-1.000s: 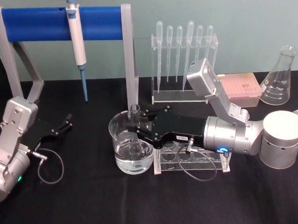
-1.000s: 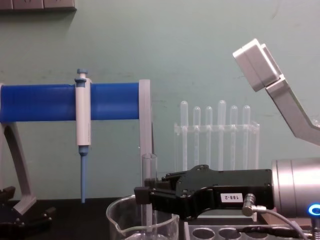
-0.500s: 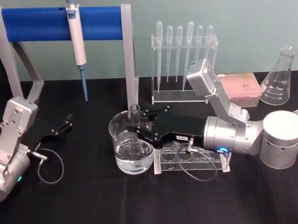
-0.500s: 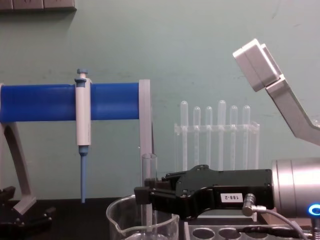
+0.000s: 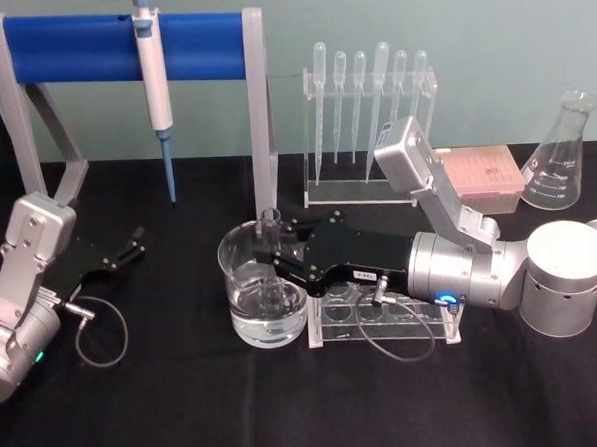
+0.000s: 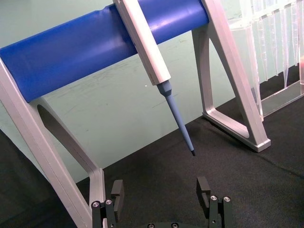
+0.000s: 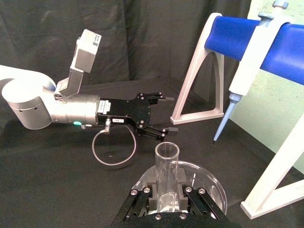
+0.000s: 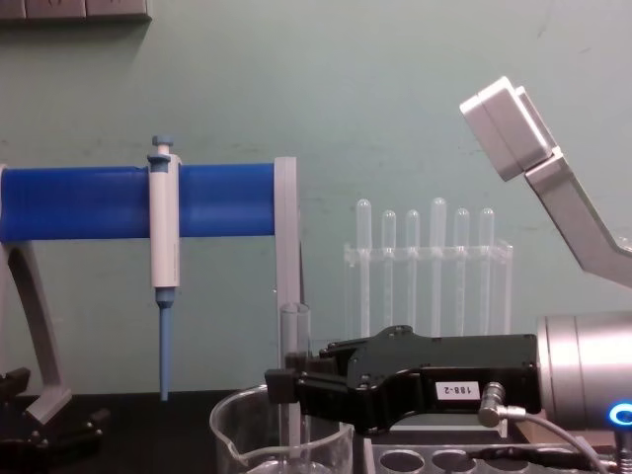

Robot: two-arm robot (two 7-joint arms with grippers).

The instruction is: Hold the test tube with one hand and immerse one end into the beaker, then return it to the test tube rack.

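Observation:
The test tube (image 5: 270, 225) stands upright with its lower end down inside the beaker (image 5: 244, 296), which holds clear liquid. My right gripper (image 5: 273, 256) reaches over the beaker's rim and is shut on the tube at mid-height. From the chest, the test tube (image 8: 293, 341) rises above the right gripper (image 8: 286, 387) and the beaker (image 8: 237, 439) sits below. The tube's open rim (image 7: 166, 153) shows between the black fingers in the right wrist view. My left gripper (image 5: 129, 244) rests open on the table at the left; its fingertips (image 6: 203, 186) stand apart with nothing between them.
A blue-barred stand (image 5: 119, 48) holds a white-and-blue pipettor (image 5: 154, 86) at the back left. A clear pipette rack (image 5: 368, 120) is behind the beaker. A clear rack with round holes (image 5: 383, 314) lies under my right wrist. A conical flask (image 5: 561, 160) and pink box (image 5: 481, 174) sit back right.

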